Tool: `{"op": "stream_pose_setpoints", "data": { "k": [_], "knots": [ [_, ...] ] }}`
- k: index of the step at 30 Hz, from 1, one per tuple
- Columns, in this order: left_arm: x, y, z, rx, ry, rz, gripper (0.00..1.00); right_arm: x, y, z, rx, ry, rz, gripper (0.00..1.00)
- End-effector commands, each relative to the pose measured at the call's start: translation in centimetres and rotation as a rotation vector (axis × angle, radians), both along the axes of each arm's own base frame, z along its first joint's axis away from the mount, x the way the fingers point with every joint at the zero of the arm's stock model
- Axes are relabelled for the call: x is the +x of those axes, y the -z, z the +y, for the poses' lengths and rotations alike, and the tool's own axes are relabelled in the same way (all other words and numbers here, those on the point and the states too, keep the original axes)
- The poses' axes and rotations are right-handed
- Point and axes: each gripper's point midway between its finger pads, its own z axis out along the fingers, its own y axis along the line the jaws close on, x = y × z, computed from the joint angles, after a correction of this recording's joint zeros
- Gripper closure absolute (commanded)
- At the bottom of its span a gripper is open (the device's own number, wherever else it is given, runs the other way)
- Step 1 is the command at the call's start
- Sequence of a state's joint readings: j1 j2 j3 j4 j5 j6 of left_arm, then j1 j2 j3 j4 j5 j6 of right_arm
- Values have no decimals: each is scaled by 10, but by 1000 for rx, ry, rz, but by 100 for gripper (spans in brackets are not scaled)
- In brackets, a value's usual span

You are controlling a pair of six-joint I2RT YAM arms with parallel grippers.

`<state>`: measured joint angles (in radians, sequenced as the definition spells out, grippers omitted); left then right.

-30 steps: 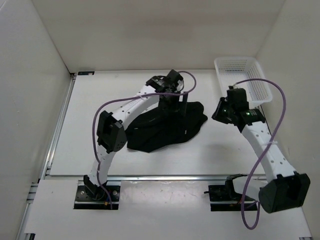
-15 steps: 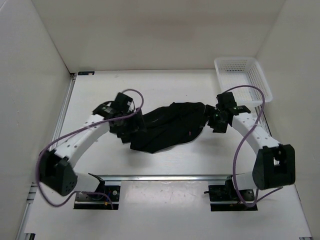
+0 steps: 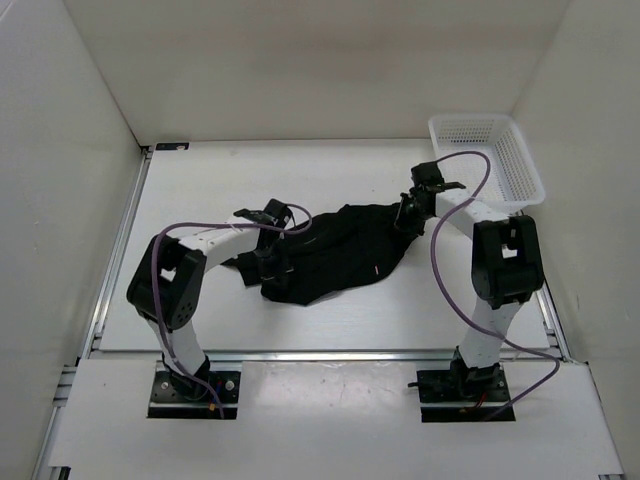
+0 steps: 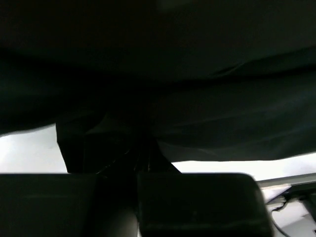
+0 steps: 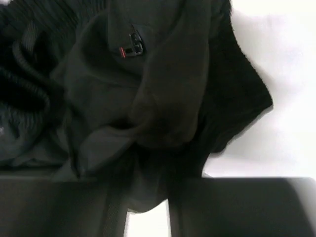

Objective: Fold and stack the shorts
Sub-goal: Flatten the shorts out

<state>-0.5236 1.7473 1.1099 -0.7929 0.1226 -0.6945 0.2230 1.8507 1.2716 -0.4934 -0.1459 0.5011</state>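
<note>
A white mesh basket [image 3: 521,176] stands at the far right corner of the white tabletop [image 3: 200,180], its open mesh floor showing from above. The shorts [image 3: 340,250] lie outside it, in the middle of the tabletop and a little to the left of the basket. They are stretched into a long crumpled band that runs from the near left up toward the far right.

The left claw [image 3: 268,262] is at the band's near-left end and the right claw [image 3: 405,215] at its far-right end. Both arms are bent low over the tabletop, and purple cables [image 3: 440,240] loop above them.

The fabric is plain black, soft and heavily creased, not flat and not folded. In the left wrist view the shorts [image 4: 197,113] fill almost the whole picture. Their folds draw down into a bunch pinched between the fingers [image 4: 197,202] of the left claw [image 4: 118,177], with strips of white tabletop showing beneath the cloth.

In the right wrist view the shorts [image 5: 163,89] show a ribbed, gathered band [image 5: 24,74] at the upper left. A small dark fitting with a red mark [image 5: 129,49] sits near the top. One thick fold hangs down and is pinched between the fingers [image 5: 242,207] of the right claw [image 5: 148,183]. The cloth's ragged edge lies against bare tabletop [image 5: 276,98] on the right.
</note>
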Motion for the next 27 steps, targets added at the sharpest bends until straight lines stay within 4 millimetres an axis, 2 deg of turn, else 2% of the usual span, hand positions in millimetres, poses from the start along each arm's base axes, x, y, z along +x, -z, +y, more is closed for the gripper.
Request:
{"op": "stream_pose_setpoints", "data": {
  "k": [1, 2, 4, 5, 6, 7, 8, 9, 11, 12, 14, 15, 16, 17, 18, 19, 20, 22, 23, 24, 25, 26, 27],
  "knots": [
    [33, -35, -12, -99, 21, -116, 90, 27, -33, 19, 53, -16, -57, 100],
    [43, -44, -3, -112, -7, -134, 90, 29, -43, 20, 58, -16, -77, 100],
    [66, -86, 6, -141, -30, -225, 90, 38, -89, 30, 73, -34, -194, 100],
    [81, -104, 21, -145, -68, -263, 90, 44, -106, 27, 62, -20, -246, 100],
    [99, -142, 29, -138, -74, -336, 90, 43, -131, 27, 73, -20, -286, 100],
    [109, -167, 36, -144, -85, -378, 90, 46, -147, 28, 80, -20, -316, 100],
    [118, -192, 45, -139, -104, -427, 90, 53, -182, 29, 93, -28, -389, 100],
    [138, -252, 56, -173, -140, -562, 90, 49, -205, 26, 93, -21, -427, 100],
    [141, -292, 70, -172, -153, -626, 90, 46, -252, 29, 112, -43, -537, 100],
    [146, -338, 81, -195, -179, -743, 90, 37, -281, 26, 128, -42, -601, 100],
    [139, -372, 89, -225, -188, -817, 90, 25, -303, 23, 120, -43, -663, 100],
    [135, -383, 91, -237, -191, -846, 90, 13, -324, 19, 127, -50, -725, 100],
    [131, -384, 97, -231, -203, -848, 90, 8, -332, 15, 120, -48, -760, 100],
    [115, -391, 97, -246, -195, -865, 90, -7, -330, 11, 123, -48, -773, 100],
    [110, -392, 96, -260, -187, -877, 90, -13, -331, 13, 127, -61, -802, 100],
    [104, -358, 96, -243, -200, -786, 90, -22, -322, 15, 132, -73, -800, 100],
    [85, -361, 96, -262, -190, -808, 90, -40, -289, 11, 102, -79, -761, 100],
    [66, -330, 92, -264, -182, -761, 90, -54, -251, 1, 61, -56, -732, 96],
    [57, -273, 88, -255, -202, -645, 69, -70, -237, -7, 48, -47, -723, 88],
    [39, -261, 86, -282, -198, -640, 50, -85, -179, -13, 3, -41, -608, 69],
    [31, -236, 85, -287, -206, -592, 35, -96, -155, -19, -12, -23, -555, 60],
    [17, -189, 85, -270, -219, -478, 26, -109, -141, -25, -20, -7, -533, 49],
    [10, -174, 85, -266, -219, -434, 21, -124, -107, -34, -49, 24, -450, 43]
  ]
}}
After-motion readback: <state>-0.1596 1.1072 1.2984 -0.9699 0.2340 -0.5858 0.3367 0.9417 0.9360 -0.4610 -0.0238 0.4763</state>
